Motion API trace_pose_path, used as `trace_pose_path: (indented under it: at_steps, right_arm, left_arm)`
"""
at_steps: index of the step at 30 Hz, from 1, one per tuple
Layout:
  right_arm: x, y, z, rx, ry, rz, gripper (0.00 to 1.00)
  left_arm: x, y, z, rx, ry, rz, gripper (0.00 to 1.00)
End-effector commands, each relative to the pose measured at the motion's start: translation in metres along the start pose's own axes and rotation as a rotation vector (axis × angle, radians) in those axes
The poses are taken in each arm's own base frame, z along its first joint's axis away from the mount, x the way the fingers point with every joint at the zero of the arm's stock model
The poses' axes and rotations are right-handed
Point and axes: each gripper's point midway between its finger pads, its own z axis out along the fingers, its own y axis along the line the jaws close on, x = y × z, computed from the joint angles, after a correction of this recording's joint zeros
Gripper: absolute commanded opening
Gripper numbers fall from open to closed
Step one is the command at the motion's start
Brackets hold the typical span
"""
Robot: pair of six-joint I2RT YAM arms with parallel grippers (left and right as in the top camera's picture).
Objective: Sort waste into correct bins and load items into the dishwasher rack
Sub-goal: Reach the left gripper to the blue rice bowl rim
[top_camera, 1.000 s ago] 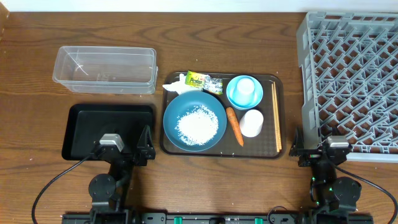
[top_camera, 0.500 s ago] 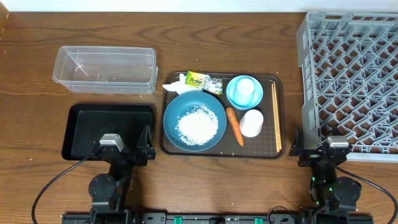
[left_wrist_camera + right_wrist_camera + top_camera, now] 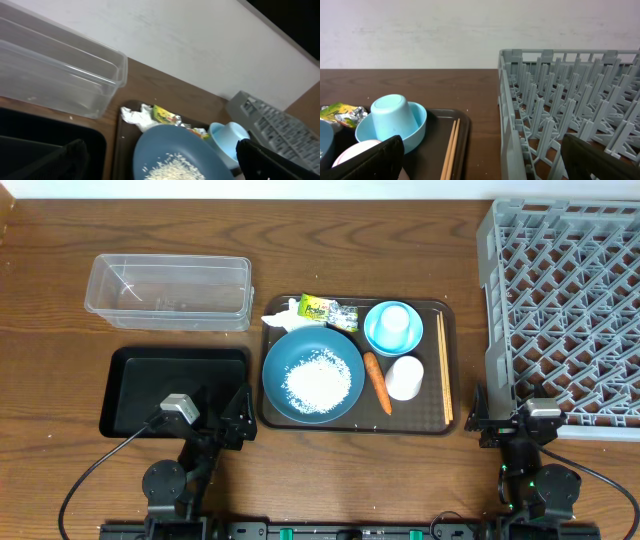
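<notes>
Both hands stood wide and empty: left hand (image 3: 222, 408) left of the brown tray (image 3: 420, 416), right hand (image 3: 500, 416) right of it.

A dark-brown wood-grain table (image 3: 350, 240) stands against a plain white wall (image 3: 420, 30), evenly and softly lit

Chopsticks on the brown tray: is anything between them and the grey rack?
Nothing visible does. The chopsticks lie at the right edge of the tray; only its rim and a strip of table separate them from the rack.
</notes>
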Motion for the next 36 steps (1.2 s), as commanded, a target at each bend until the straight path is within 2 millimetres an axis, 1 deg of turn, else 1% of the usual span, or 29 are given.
trace_pose_path:
  at_steps: [1, 15, 19, 21, 24, 26, 29, 32, 36]
  right_arm:
    - [0.0, -0.003, 0.0, 0.011, 0.0, -0.018, 0.99]
    - [0.0, -0.003, 0.0, 0.012, 0.0, -0.018, 0.99]
    - [0.0, -0.003, 0.0, 0.012, 0.0, -0.018, 0.99]
    - [0.001, -0.003, 0.0, 0.012, 0.0, -0.018, 0.99]
    - [0.0, -0.003, 0.0, 0.012, 0.0, -0.018, 0.99]
    - [0.0, -0.003, 0.0, 0.012, 0.0, -0.018, 0.99]
    - [0.001, -0.003, 0.0, 0.012, 0.0, -0.018, 0.99]
    - [0.001, -0.003, 0.0, 0.012, 0.0, -0.018, 0.99]
    - [0.001, -0.003, 0.0, 0.012, 0.0, -0.018, 0.99]
  left_arm:
    - [0.014, -0.001, 0.001, 0.019, 0.054, -0.051, 0.98]
    - [0.015, 0.0, 0.001, 0.017, 0.06, -0.054, 0.98]
    - [0.018, -0.005, 0.0, 0.044, 0.075, -0.057, 0.98]
    - [0.017, -0.005, 0.0, 0.042, 0.076, -0.101, 0.98]
    - [0.012, -0.016, -0.002, 0.079, 0.085, -0.12, 0.98]
    - [0.006, -0.027, -0.003, 0.113, 0.098, -0.116, 0.98]
    - [-0.005, -0.038, -0.004, 0.119, 0.138, -0.101, 0.98]
    - [-0.013, -0.043, -0.001, 0.081, 0.216, -0.07, 0.98]
    - [-0.019, -0.05, 0.01, 0.032, 0.393, -0.045, 0.98]
